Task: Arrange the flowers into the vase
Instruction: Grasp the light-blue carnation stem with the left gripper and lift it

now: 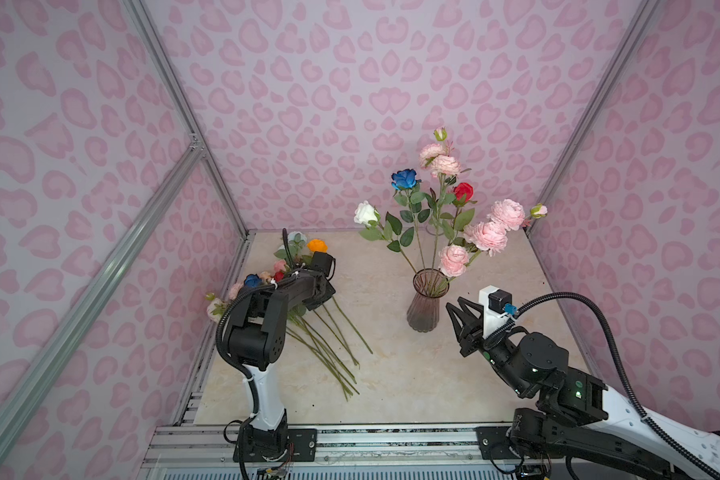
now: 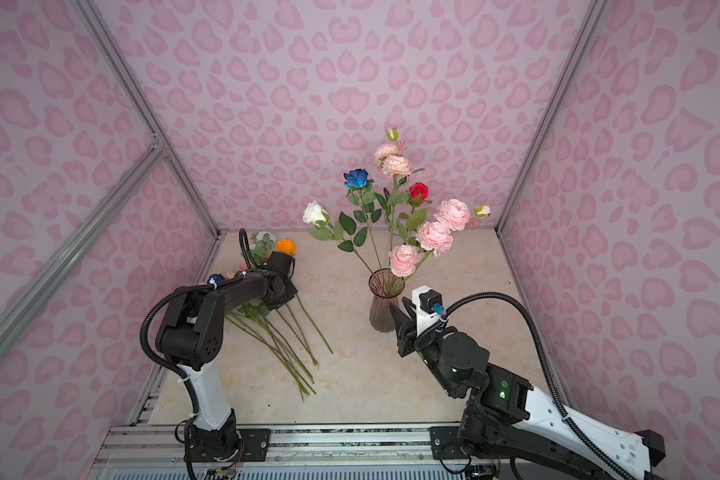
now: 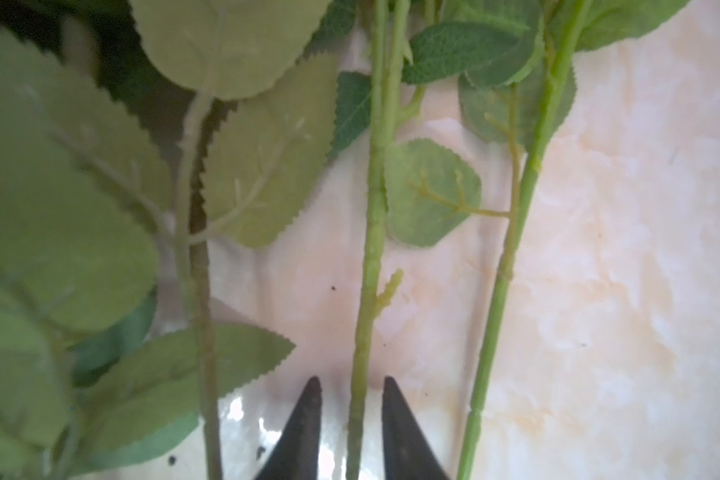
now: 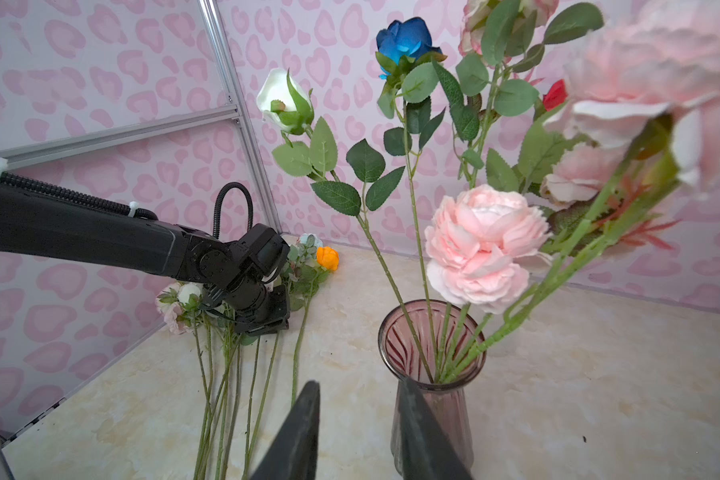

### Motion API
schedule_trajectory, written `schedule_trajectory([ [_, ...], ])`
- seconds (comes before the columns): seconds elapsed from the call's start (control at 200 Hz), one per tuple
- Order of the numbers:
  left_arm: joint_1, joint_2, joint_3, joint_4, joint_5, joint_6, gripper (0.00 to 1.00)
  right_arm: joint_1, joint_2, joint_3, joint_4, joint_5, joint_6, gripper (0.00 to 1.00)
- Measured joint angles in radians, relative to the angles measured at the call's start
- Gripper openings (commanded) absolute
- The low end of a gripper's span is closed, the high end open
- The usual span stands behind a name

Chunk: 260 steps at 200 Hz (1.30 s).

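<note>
Ref = the vase (image 1: pixel 422 311): ribbed smoky-pink glass, upright on the marble-look table (image 1: pixel 412 386). Flowers (image 2: pixel 434 236) stand in it. We see a white rose (image 1: pixel 366 213) leaning out to its left and a dark blue rose (image 1: pixel 405 178) high above it. A red rose (image 1: pixel 463 192) sits up and to the right. Pink peonies (image 1: pixel 489 236) fan out rightward, w/ one peony head (image 1: pixel 454 259) hanging just above the rim.

More lie flat in a loose pile (image 1: pixel 329 353), well left of the vase in both top views. Heads lie farther back than the vase, cut ends nearer the front than it. At the far end we make out an orange rose (image 1: pixel 317 245) and a pale blue head (image 1: pixel 297 237).

L gripper (image 3: pixel 351 379) is down over that pile, hidden under its own arm in both top views. In the wrist view its dark fingertips (image 3: pixel 312 399) straddle one green stem (image 3: pixel 368 249). A thin strip of table shows on each side, so we read the jaws as narrowly spread, not pinching. Another stem (image 3: pixel 499 311) runs alongside, leaves crowding in.

R gripper (image 4: pixel 359 381) sits just right of the vase, tips aimed toward it, jaws spread w/ nothing btw them. In a top view the R gripper (image 1: pixel 454 303) is clear of the glass, w/ a sliver of table showing btw tip & wall.
</note>
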Motion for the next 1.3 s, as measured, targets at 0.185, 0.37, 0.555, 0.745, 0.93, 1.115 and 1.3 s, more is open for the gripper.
schedule_trajectory([
  [0.185,-0.022,-0.012,0.031,-0.016,-0.015,0.050,0.04,-0.004,0.000,0.000,0.000,0.008,0.000,0.33],
  [0.37,-0.055,-0.163,0.070,-0.026,-0.053,0.109,0.03,-0.007,0.014,0.003,0.003,0.007,0.000,0.33],
  [0.555,-0.090,-0.294,0.116,-0.027,-0.091,0.160,0.03,-0.009,0.039,0.018,0.004,0.006,0.003,0.33],
  [0.745,-0.132,-0.503,0.070,0.007,-0.110,0.221,0.03,-0.009,0.060,0.049,0.003,-0.002,0.008,0.34],
  [0.93,-0.175,-0.789,-0.078,0.174,-0.059,0.327,0.03,-0.009,0.088,0.092,0.003,-0.028,0.007,0.37],
  [1.115,-0.177,-0.979,-0.174,0.394,0.179,0.437,0.03,-0.007,0.172,0.169,0.003,-0.078,0.002,0.42],
  [1.3,-0.218,-1.042,-0.221,0.524,0.440,0.499,0.03,0.002,0.304,0.286,0.005,-0.166,-0.001,0.46],
])
